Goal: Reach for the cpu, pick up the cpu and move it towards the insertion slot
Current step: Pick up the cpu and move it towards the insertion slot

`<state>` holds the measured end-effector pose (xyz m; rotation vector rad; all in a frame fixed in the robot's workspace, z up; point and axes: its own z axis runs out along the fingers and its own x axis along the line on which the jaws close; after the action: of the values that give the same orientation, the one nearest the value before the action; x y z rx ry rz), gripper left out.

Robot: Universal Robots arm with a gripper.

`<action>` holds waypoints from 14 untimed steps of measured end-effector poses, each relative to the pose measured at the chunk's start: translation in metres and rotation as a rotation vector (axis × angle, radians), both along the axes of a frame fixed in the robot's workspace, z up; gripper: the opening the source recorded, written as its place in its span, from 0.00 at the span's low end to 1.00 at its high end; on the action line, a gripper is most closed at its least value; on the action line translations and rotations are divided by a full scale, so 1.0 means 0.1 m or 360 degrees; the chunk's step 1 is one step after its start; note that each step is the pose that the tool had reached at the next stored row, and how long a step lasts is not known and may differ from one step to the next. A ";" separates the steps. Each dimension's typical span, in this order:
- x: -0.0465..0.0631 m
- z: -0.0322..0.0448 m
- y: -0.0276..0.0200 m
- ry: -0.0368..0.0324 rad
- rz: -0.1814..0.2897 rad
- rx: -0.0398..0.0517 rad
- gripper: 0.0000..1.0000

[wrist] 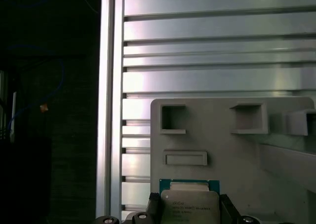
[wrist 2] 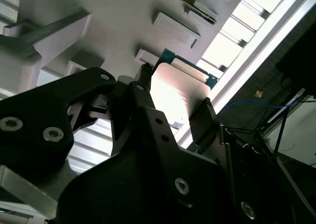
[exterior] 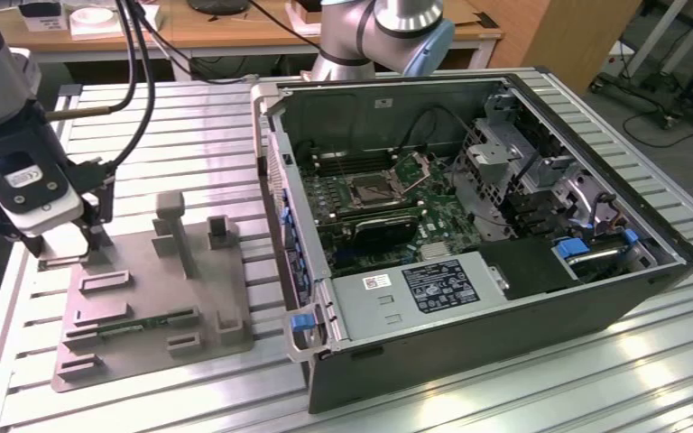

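Gripper (wrist 2: 174, 94) clamps cpu (wrist: 189, 205) by opposite edges, at exterior view's left edge. Insertion slot (exterior: 375, 191) well apart, at frame centre.

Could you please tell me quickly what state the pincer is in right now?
Pincer: closed on the cpu, gripping it by two opposite edges.

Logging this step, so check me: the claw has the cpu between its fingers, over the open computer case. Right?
No. The claw has the cpu between its fingers, but over the grey holder tray, beside the open computer case, as the exterior view shows.
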<state>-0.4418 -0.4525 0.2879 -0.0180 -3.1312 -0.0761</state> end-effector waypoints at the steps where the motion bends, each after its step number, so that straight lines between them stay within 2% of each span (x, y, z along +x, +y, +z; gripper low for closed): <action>1: 0.00 0.007 0.000 0.0000 0.0000 0.0000 0.55; 14: 0.00 0.083 0.000 0.0000 0.0000 0.0000 0.55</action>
<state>-0.4417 -0.4525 0.2963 -0.0180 -3.1312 -0.0760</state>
